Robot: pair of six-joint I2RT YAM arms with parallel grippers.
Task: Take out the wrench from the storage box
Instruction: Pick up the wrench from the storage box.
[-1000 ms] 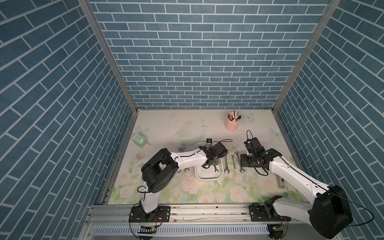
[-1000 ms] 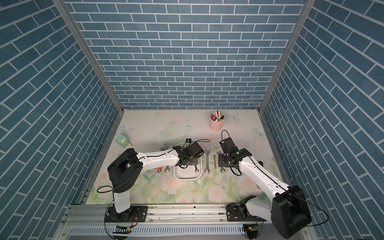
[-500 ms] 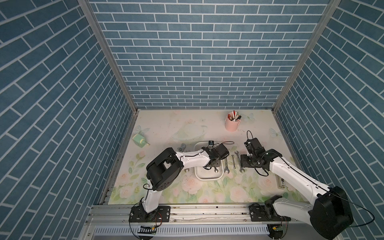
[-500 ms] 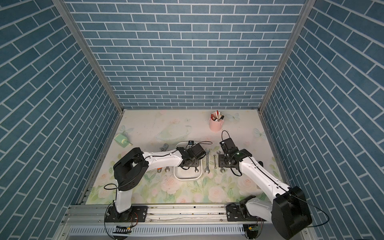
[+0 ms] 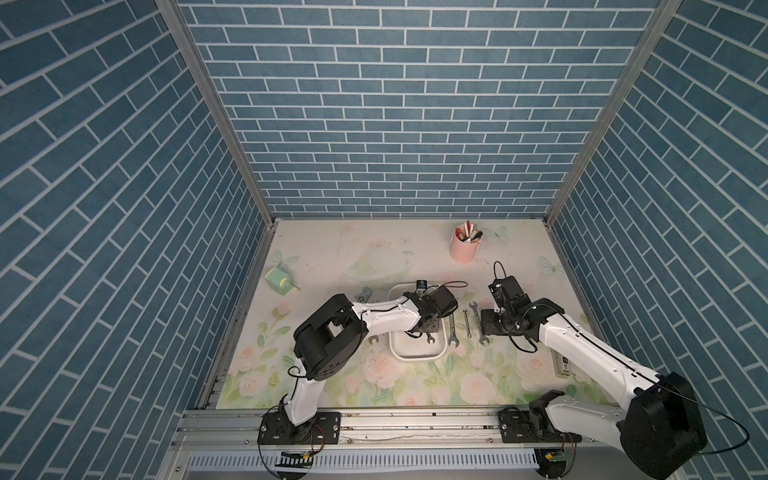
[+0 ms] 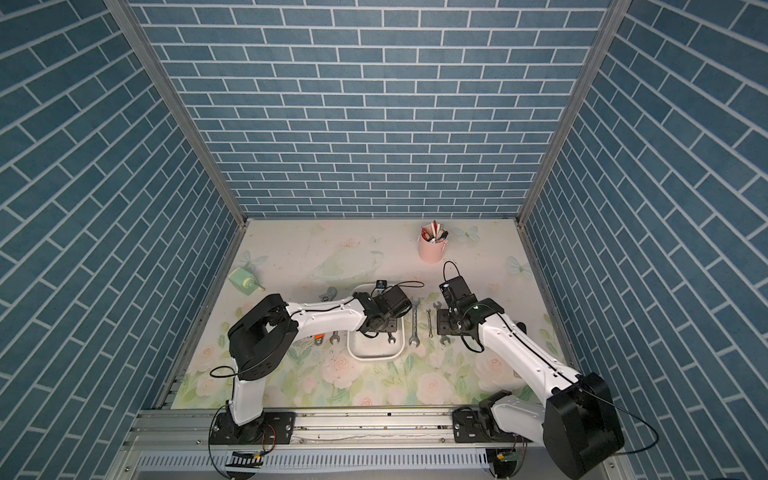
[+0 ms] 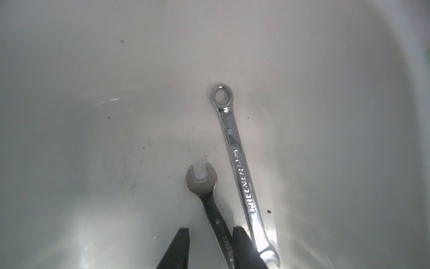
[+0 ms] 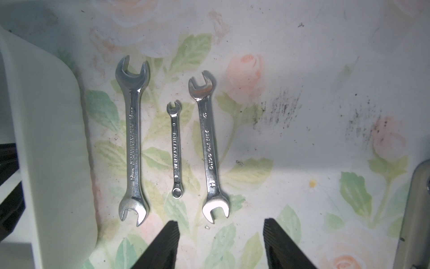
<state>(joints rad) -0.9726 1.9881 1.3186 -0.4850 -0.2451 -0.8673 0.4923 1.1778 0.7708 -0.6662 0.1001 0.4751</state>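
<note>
The storage box [image 5: 417, 356] is a shallow white tub at mid-table, seen in both top views [image 6: 374, 357]. My left gripper [image 5: 424, 328] reaches down into it. In the left wrist view two wrenches lie on the tub floor. A dark wrench [image 7: 209, 205] runs back between my left gripper's [image 7: 209, 235] fingers, against one finger [image 7: 239, 244] and with a gap to the other. A shiny wrench [image 7: 242, 172] lies just outside that finger. My right gripper [image 8: 221, 233] hangs open over the table, right of the box [image 8: 53, 139], holding nothing.
Three wrenches [image 8: 133, 139] [image 8: 176, 151] [image 8: 209, 144] lie side by side on the flowered mat between the box and my right gripper [image 5: 488, 328]. More wrenches [image 5: 373, 340] [image 5: 365, 294] lie left of the box. A pink pen cup [image 5: 463, 249] stands at the back, a green item [image 5: 279, 280] far left.
The left gripper's jaws have narrowed around the dark wrench and the left arm's elbow has shifted a little to the right. The right arm has not moved.
</note>
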